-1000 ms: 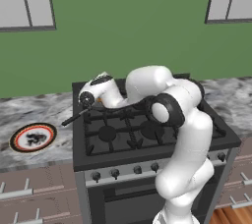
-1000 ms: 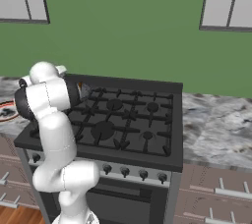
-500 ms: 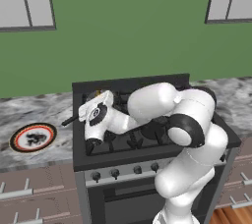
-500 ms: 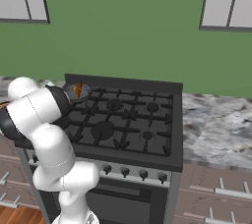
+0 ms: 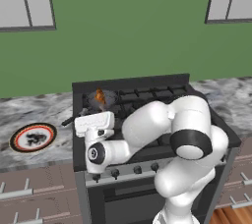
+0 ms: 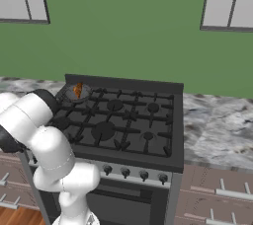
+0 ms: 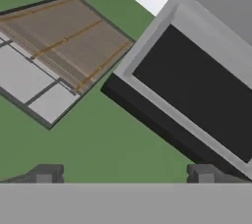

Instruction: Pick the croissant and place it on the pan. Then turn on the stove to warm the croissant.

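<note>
The croissant (image 5: 100, 96) stands upright in the pan (image 5: 96, 101) on the stove's (image 5: 147, 101) rear-left burner; pan handle points front-left; end effector (image 7: 123, 175) fingers apart, holding nothing.

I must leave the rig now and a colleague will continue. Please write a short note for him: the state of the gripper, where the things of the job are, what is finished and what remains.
Gripper: open and empty; the hand view looks up at the green wall, a window and the hood.
Hand: low at the front left of the stove, above the knob strip.
Croissant: standing upright in the pan, on the back left burner.
Plate: on the counter left of the stove, nothing to do with it.
Done: croissant placed on the pan.
Left: turn the knob for that burner; no flame is visible yet.
</note>
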Controlling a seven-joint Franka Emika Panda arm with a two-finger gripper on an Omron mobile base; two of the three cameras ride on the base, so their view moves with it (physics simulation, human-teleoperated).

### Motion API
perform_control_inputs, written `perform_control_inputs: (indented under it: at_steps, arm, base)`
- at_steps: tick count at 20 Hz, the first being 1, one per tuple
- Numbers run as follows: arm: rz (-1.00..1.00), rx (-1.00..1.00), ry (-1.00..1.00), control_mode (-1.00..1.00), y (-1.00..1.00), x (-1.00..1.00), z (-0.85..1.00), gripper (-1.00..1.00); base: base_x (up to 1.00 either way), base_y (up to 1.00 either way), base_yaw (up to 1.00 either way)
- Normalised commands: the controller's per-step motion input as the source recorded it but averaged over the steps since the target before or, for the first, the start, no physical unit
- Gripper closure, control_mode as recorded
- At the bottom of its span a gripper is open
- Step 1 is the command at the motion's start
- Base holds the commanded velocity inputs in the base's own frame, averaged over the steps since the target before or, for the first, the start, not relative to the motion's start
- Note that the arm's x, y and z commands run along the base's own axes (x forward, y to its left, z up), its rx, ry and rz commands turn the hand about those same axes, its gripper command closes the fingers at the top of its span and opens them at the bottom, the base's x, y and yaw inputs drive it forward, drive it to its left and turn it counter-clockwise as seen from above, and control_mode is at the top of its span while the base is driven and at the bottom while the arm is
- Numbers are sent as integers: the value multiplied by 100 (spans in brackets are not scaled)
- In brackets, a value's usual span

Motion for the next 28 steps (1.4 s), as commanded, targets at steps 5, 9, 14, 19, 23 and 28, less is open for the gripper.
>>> perform_control_inputs:
  at_steps: [5, 9, 14, 19, 23, 28]
  arm:
    - [0, 1, -38, -100, 20, -100, -43, -100]
    - [0, 9, -25, -100, 14, -100, -81, -100]
    - [0, 51, -3, -100, 12, -100, -100, -100]
    - [6, 84, 39, -100, 35, -100, -62, -100]
    - [16, 73, 46, -100, 19, -100, -35, -100]
    - [8, 28, 7, -100, -14, -44, -21, -100]
  base:
    - [0, 0, 0]
    - [0, 0, 0]
    - [0, 0, 0]
    - [0, 0, 0]
    - [0, 0, 0]
    - [0, 0, 0]
